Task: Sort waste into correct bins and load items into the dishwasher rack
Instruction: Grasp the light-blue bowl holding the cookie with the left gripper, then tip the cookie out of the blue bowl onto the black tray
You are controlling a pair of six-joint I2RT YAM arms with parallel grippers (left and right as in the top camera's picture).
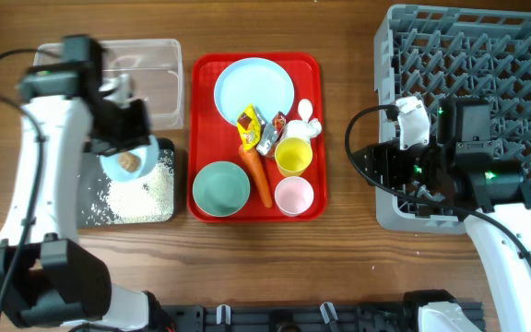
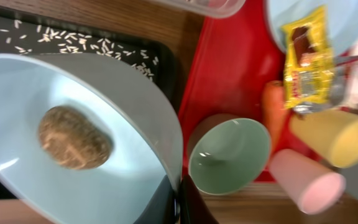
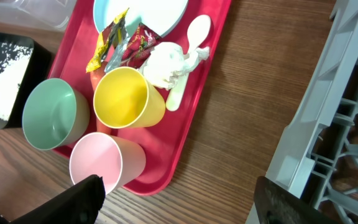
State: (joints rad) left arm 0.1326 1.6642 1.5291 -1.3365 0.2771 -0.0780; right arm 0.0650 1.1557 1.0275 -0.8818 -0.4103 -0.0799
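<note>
Bowl [image 1: 129, 161]: light blue, hung tilted over the black tray [image 1: 90, 214], brown lump [image 2: 73, 137] inside.
Left gripper [image 2: 178, 196]: clamped the bowl's rim.
Right gripper [image 3: 179, 205]: fingers stood apart, empty, beside the rack [image 1: 487, 55].
Surface: wood-grain table [image 1: 348, 258].
Writing: blurred on the yellow wrapper [image 2: 306, 56].

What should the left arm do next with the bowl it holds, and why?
Probably tip the bowl over the black tray. The left gripper grips its rim above that tray, rice already lies there, but the brown lump sits in the bowl.
</note>
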